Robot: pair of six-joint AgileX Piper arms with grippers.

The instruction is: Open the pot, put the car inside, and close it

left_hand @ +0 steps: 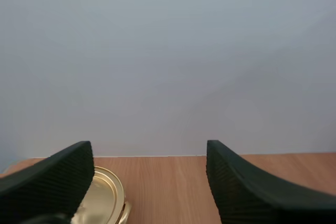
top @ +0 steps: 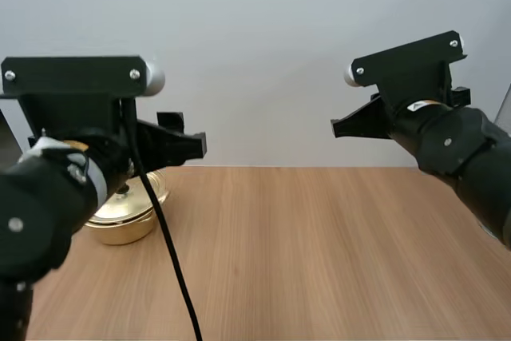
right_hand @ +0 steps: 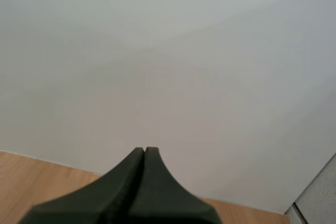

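- A shiny gold metal pot [top: 120,229], lid on, sits at the left of the wooden desk [top: 319,253], partly behind the left arm.
- The left wrist view catches the gold lid [left_hand: 107,195] just beside the left claw [left_hand: 149,148], spread wide and empty.
- The right claw [right_hand: 144,151] is pressed together, raised above the desk.

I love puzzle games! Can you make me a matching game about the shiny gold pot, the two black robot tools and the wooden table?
Things:
1. shiny gold metal pot
2. left black two-fingered tool
3. right black two-fingered tool
4. light brown wooden table

Clues:
A. fingers pressed together, holding nothing
B. sits at the left side of the table
C. fingers wide apart, holding nothing
D. the pot stands on it

Pairs: 1-B, 2-C, 3-A, 4-D
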